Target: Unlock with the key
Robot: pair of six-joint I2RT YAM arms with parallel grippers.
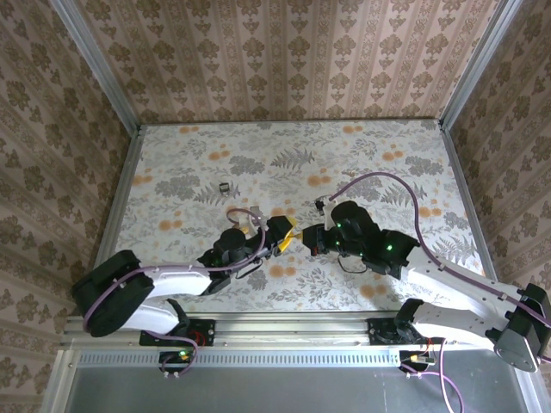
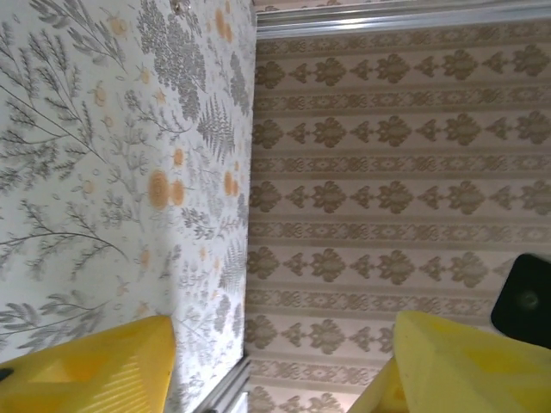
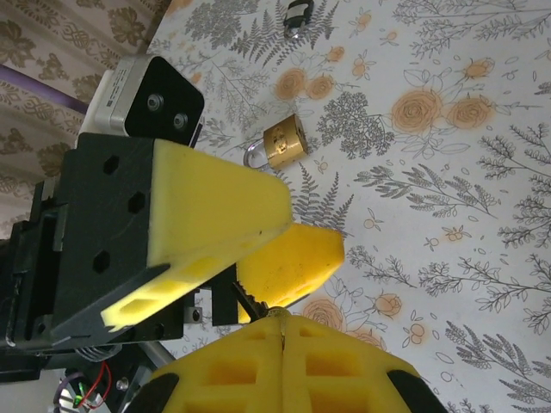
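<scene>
In the top view the two arms meet over the middle of the table, and the left gripper stands almost tip to tip with the right gripper. The left gripper is open. In its own wrist view the two yellow fingers stand wide apart, with nothing seen between them but table and wall behind.

In the right wrist view the key is a thin dark toothed strip. The right gripper is closed and pinches it at the very tips. The free end sticks out toward the left gripper, and its long axis runs about in line with the right fingers. The key reaches the edge of the lower finger of the left gripper. I think it is inside the gap, but I am not sure.

The padlock lies flat on the table beyond both grippers, apart from them, with its shackle turned to the left of this view. Its keyhole is too small to make out. The key does not point at the padlock, so by my judgement it must be turned and carried there. A small dark thing farther on is cut off by the upper edge
</scene>
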